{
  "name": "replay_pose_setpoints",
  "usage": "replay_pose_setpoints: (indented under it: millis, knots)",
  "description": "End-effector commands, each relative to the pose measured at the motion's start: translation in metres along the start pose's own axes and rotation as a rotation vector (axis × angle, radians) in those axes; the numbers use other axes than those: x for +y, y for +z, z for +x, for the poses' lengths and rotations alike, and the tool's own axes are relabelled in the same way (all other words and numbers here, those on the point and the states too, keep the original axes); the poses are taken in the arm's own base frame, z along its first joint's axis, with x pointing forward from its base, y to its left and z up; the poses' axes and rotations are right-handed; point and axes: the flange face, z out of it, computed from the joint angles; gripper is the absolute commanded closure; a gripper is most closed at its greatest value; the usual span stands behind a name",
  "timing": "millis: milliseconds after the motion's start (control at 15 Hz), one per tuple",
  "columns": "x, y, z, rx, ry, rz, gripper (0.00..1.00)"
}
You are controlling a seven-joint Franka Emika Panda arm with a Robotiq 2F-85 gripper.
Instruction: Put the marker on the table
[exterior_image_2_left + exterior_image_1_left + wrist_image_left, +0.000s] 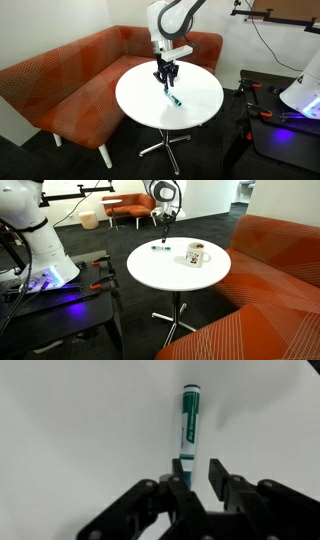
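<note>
- Looks pretty much done: got the marker (189, 422) lying flat on the white surface (150, 275), well inside the rim. Sits near the white mug (195, 255) but apart from it.
- Nothing clamped in the end effector (195, 472). Hangs just above the marker's near end, empty, with only a narrow gap between the fingers.
- Biggest worry: clipping that near end while pulling away, given how slim the gap is. Round body, smooth top, no lip at the rim, so probably a roll from even a small bump, maybe right off the edge.
- Second worry: drifting sideways toward the mug and knocking it.
- Room-wise, plenty of bare top all around the marker in both exterior views, and open air overhead. Straight up seems like the safest way out.
- Further out: orange sofa (60, 80) wrapping one side and black workbench (60, 305) close on another. Better to gain height before swinging back.
</note>
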Motion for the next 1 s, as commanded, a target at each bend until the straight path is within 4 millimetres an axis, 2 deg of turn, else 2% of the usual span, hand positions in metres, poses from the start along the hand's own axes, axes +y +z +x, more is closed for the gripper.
replay_pose_setpoints:
  millis: [0, 200, 333, 600, 667, 933]
  knots:
    - [-0.012, -0.008, -0.004, 0.030, 0.046, -0.005, 0.34]
    - [-0.021, -0.027, -0.024, 0.098, 0.057, -0.005, 0.11]
    - [-0.030, -0.039, -0.033, 0.157, 0.054, 0.002, 0.00]
    - [-0.043, -0.054, -0.043, 0.221, 0.088, 0.018, 0.00]
    - [-0.047, -0.046, -0.034, 0.186, 0.060, 0.010, 0.00]
    - [-0.048, -0.049, -0.037, 0.193, 0.071, 0.012, 0.00]
